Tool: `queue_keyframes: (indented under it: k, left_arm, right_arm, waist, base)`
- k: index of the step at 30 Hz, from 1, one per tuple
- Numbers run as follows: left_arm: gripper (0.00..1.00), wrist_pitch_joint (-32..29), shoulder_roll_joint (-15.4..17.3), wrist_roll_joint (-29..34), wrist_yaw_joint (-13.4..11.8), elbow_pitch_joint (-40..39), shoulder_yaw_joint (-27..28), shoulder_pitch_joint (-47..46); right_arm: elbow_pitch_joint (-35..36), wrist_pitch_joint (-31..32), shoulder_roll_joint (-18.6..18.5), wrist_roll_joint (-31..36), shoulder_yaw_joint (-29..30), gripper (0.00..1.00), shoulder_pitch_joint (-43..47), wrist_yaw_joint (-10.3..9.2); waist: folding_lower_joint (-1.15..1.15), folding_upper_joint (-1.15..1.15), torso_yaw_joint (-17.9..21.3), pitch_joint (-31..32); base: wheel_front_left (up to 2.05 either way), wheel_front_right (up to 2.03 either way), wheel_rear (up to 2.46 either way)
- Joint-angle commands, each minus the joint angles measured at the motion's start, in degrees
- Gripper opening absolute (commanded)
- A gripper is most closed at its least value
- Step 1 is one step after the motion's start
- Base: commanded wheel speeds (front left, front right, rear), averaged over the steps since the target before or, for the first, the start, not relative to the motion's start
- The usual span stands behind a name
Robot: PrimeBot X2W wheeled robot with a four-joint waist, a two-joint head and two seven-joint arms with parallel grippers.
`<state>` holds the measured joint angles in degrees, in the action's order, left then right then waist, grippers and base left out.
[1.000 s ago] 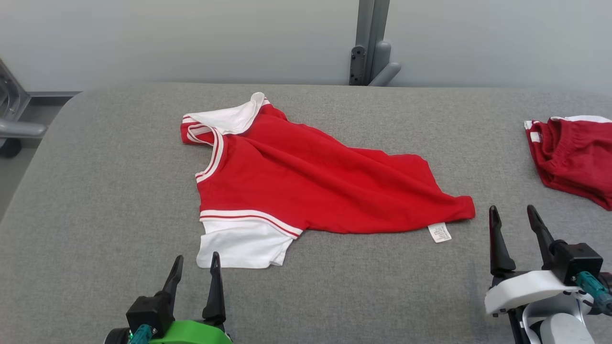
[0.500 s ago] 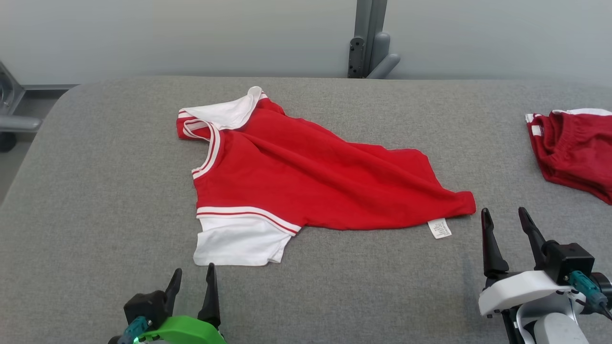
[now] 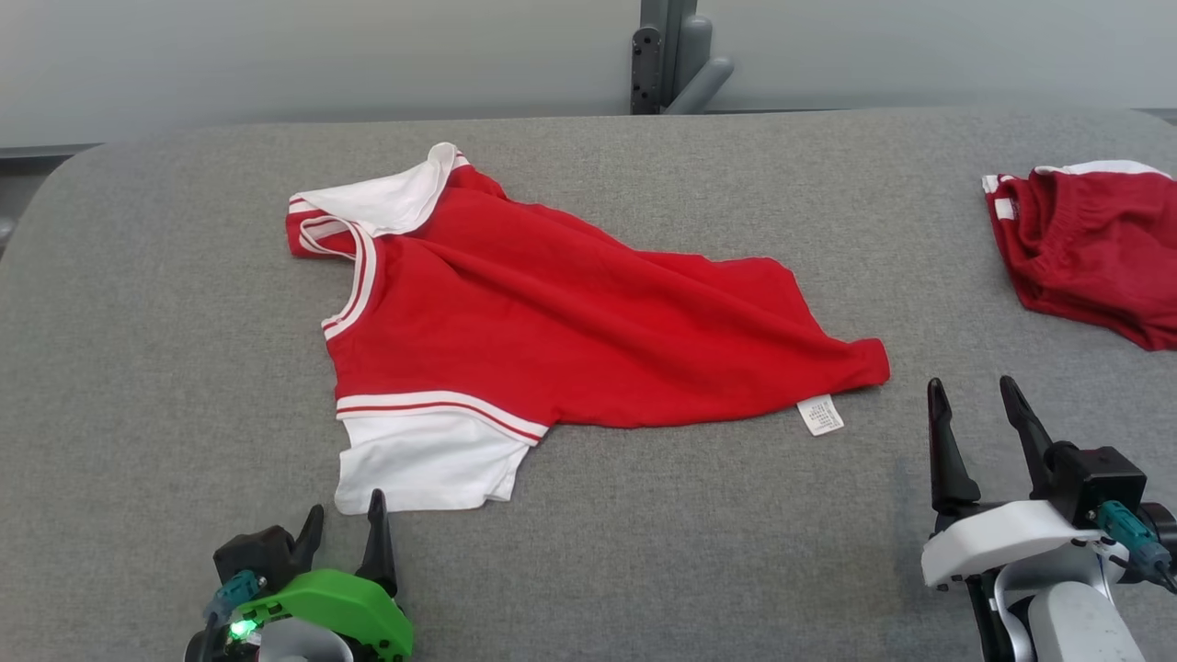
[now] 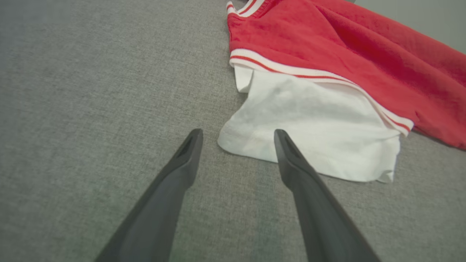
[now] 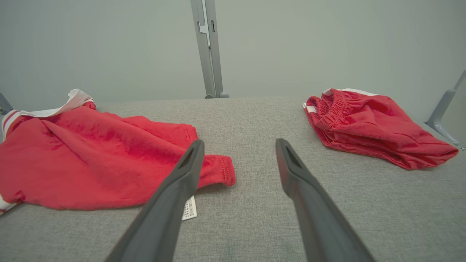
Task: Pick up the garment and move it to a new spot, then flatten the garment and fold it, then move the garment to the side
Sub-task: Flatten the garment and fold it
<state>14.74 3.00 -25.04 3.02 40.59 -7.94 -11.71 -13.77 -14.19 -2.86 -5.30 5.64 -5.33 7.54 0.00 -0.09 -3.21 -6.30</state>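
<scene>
The red short-sleeved shirt with white sleeves and striped trim (image 3: 570,322) lies spread but rumpled across the middle of the grey fabric-covered tabletop (image 3: 644,552). Its neck end is to the robot's left and its hem trails off to the right. Long creases run diagonally over the red body. One white sleeve (image 3: 423,464) points back toward the robot at the near left, and a second white piece (image 3: 386,198) is flipped up along the far edge. A small white care label (image 3: 820,415) pokes out from under the hem at the near right corner.

Down at the lower left, the left end effector (image 3: 346,502), the one on the green housing, is down by the tabletop at the edge of that near white sleeve. Its two dark fingers are spread wide, with the corner of the sleeve between their tips. In its wrist view one fingertip crosses the sleeve's edge while the other sits over bare grey cloth; whether it touches, I cannot tell.

Over on the right, the right end effector (image 3: 971,383), on its white wrist, is wide apart too, and empty. It is near the hem corner and the label, but clear of both.

At the far right lies a crumpled pair of red shorts with an elastic waistband (image 3: 1094,257), well apart from the shirt. Behind the tabletop, a grey metal post (image 3: 667,55) rises against the pale wall.
</scene>
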Motion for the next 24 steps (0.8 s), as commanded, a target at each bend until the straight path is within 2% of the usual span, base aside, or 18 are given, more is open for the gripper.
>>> queue_keyframes:
  k: [1, 4, 5, 6, 7, 9, 11, 17, 24]
  left_arm:
    - [1.0, 0.3, 0.2, -0.4, 0.2, 0.6, 0.4, -1.1]
    - [1.0, 0.5, 0.1, -0.5, 0.6, 2.3, 0.6, -2.2]
    - [0.92, 0.4, 0.1, -0.6, 0.8, 2.8, 0.6, -2.5]
    - [0.65, 0.5, 0.1, -0.5, 1.0, 3.2, 0.5, -2.7]
    - [0.45, 0.4, 0.1, -0.4, 1.2, 3.5, 0.4, -2.9]
    - [0.19, 0.4, 0.0, -0.4, 1.5, 3.5, 0.3, -2.9]
    - [0.01, 0.4, 0.0, -0.2, 1.9, 2.9, 0.3, -2.8]
    - [0.0, 0.5, 0.0, 0.4, 2.4, -0.9, 0.4, -1.1]
    - [0.0, 0.5, 0.0, -0.1, 1.1, -10.9, 1.5, 2.8]
  right_arm:
    - [0.2, 0.1, -0.1, 0.5, 0.1, 1.0, -0.7, -0.11]
    - [0.3, 0.1, -0.1, 0.7, 0.3, 1.0, -0.8, -0.11]
    - [0.3, 0.1, -0.1, 0.6, 0.4, 1.0, -0.9, -0.11]
    - [0.3, 0.1, -0.1, 0.7, 0.4, 1.0, -0.9, -0.11]
    - [0.4, 0.1, -0.1, 0.7, 0.5, 1.0, -1.0, -0.11]
    - [0.4, 0.0, -0.1, 0.7, 0.8, 1.0, -0.9, -0.11]
    - [0.1, 0.0, -0.1, 0.6, 1.1, 1.0, -0.9, -0.11]
    - [-2.1, 0.1, -0.1, -0.8, 1.7, 1.0, -1.0, -0.11]
    - [-8.2, 0.8, -0.1, -8.6, 1.4, 1.0, -3.2, -0.1]
  waist:
    - [0.0, 0.09, 0.8, -0.7]
    - [0.0, 0.09, 1.2, -1.2]
    - [0.0, 0.09, 1.3, -1.3]
    - [0.0, 0.09, 1.3, -1.4]
    - [0.0, 0.09, 1.3, -1.5]
    - [0.0, 0.09, 1.2, -1.6]
    - [0.0, 0.09, 0.9, -1.7]
    - [0.0, 0.09, -1.0, -1.4]
    - [0.0, 0.09, -3.5, -1.6]
  base:
    - [0.0, 0.0, 0.0]
    - [0.0, 0.0, 0.0]
    - [0.0, 0.0, 0.0]
    - [0.0, 0.0, 0.0]
    - [0.0, 0.0, 0.0]
    - [0.0, 0.0, 0.0]
    - [0.0, 0.0, 0.0]
    - [0.0, 0.0, 0.0]
    - [0.0, 0.0, 0.0]
